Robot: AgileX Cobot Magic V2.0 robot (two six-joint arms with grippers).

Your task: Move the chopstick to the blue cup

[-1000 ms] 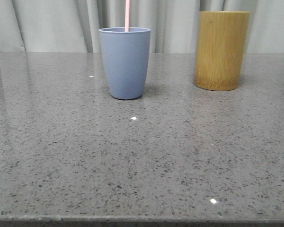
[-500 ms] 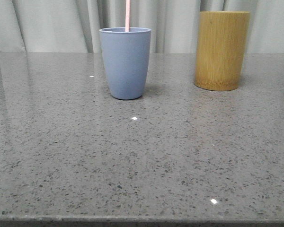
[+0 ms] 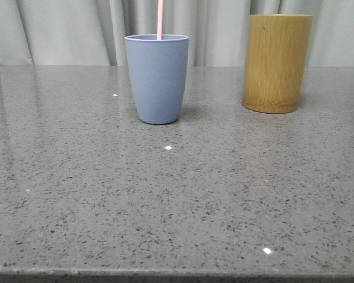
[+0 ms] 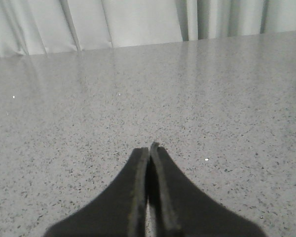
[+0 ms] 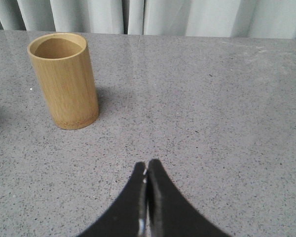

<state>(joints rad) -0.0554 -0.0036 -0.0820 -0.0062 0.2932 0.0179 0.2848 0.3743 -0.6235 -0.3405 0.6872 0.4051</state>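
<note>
The blue cup (image 3: 157, 78) stands upright on the grey speckled table (image 3: 177, 194), left of centre at the back in the front view. A thin pale pink chopstick (image 3: 160, 19) rises out of it past the frame's top edge. Neither arm shows in the front view. My left gripper (image 4: 149, 148) is shut with nothing between its fingers, above bare tabletop. My right gripper (image 5: 147, 164) is likewise shut and empty, well short of the bamboo holder. The blue cup does not appear in either wrist view.
A taller yellow-brown bamboo holder (image 3: 277, 62) stands to the right of the cup at the back; in the right wrist view the holder (image 5: 63, 80) looks hollow with nothing inside. Pale curtains (image 3: 59, 29) hang behind the table. The table's front edge (image 3: 177, 275) runs along the bottom.
The front view has drifted very slightly, so the cup and holder sit a couple of pixels further right. Nothing on the table has moved.
</note>
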